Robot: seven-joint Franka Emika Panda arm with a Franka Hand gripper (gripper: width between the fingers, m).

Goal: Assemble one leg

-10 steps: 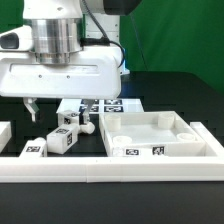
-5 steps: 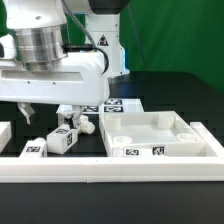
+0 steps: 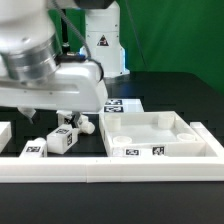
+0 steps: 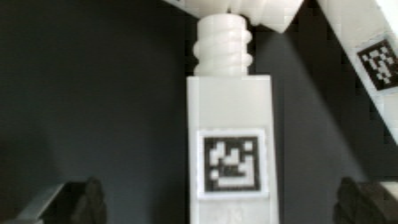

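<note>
Where the arm [image 3: 50, 70] leans in across the upper left of the exterior view, its bulky white body hides much of the black table [image 3: 180, 95] behind it, and motion blur softens its outline. At that view's far left a white piece [image 3: 4, 133] is cut off by the frame, so its shape cannot be made out. Just right of it two small tagged blocks [image 3: 33, 148] [image 3: 62, 138] lie close together near the front rail [image 3: 110, 172], with a third pegged piece [image 3: 84, 124] just behind them. Which of these is the leg seen by the wrist camera cannot be told. Further right the marker board [image 3: 118, 104] is partly covered by the arm, and the tray-shaped panel [image 3: 150, 135] sits against the rail, its rim just beside the pegged piece.

Open black table shows around the blocks on their left and in front, while the panel's wall closes off their right side.

In the wrist view the leg [image 4: 231, 130] lies flat on the table, its tag facing up and its ribbed peg end pointing away from the gripper [image 4: 222, 205] toward another white part [image 4: 258, 8] cut off at the frame edge. A tagged part [image 4: 377, 60] lies beside it, apart. The fingertips [image 4: 71, 200] stand spread wide, one on each side of the leg with dark table between, gripping and touching nothing. In the exterior view the gripper [image 3: 46, 114] hangs above the blocks.
</note>
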